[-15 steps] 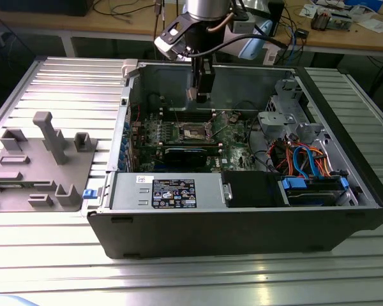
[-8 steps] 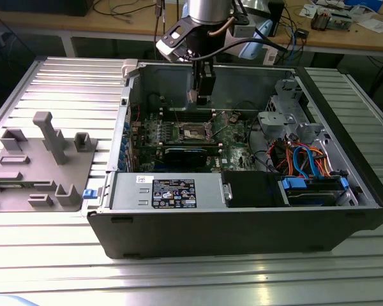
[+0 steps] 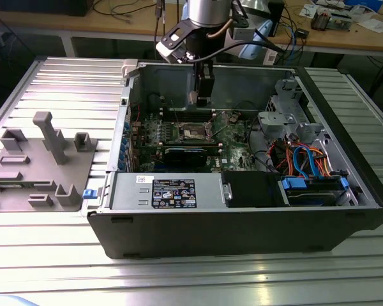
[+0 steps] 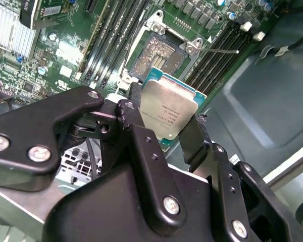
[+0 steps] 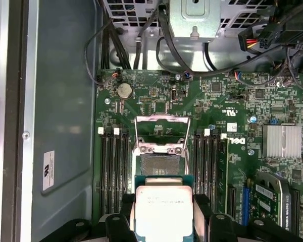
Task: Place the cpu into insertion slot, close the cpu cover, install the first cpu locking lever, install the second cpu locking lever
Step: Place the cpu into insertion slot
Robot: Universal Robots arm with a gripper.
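Note:
The cpu [image 4: 169, 108] is a small square chip with a dull silver top, and my gripper [image 4: 166, 121] is shut on it, a black finger [image 4: 137, 103] on each side. It hangs a little above the green motherboard [image 5: 217, 101], just short of the insertion slot [image 5: 159, 164], whose dark contact field lies bare. The cpu cover [image 5: 161, 118] stands raised at the slot's far side. In the second wrist view a thin locking lever [image 4: 219, 51] sticks out beside the insertion slot [image 4: 159, 54]. In the exterior view the gripper [image 3: 202, 95] hovers inside the open computer case above the slot [image 3: 195, 132].
Black memory slots [image 5: 113, 171] flank the socket on both sides. A long black card [image 3: 191, 153] lies in front of it. The power supply [image 3: 169, 191] fills the case front, with a drive cage and cables [image 3: 306, 166] on the exterior view's right. A grey fixture [image 3: 41, 166] sits on the table.

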